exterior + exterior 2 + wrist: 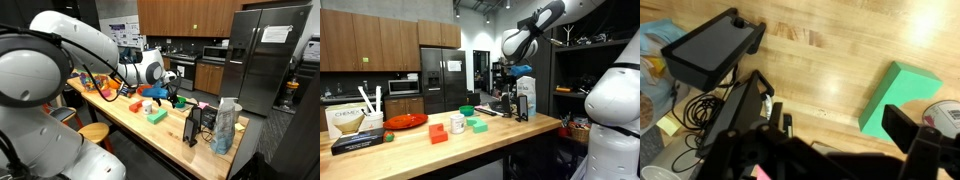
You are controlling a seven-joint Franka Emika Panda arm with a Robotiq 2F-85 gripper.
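Gripper (825, 140) hovers above wooden counter (830, 60), jaws spread, between 1 green block (902, 95) and black speakers (710, 45) near counter's end edge.

Kitchen around me: wood cabinets (370, 45) far left, steel fridge (442, 78) beyond my butcher-block worktop (500, 135), dark ceiling overhead.

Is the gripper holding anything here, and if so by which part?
Nothing is held: in the wrist view the gripper hangs open and empty above the wooden table, near the green block.
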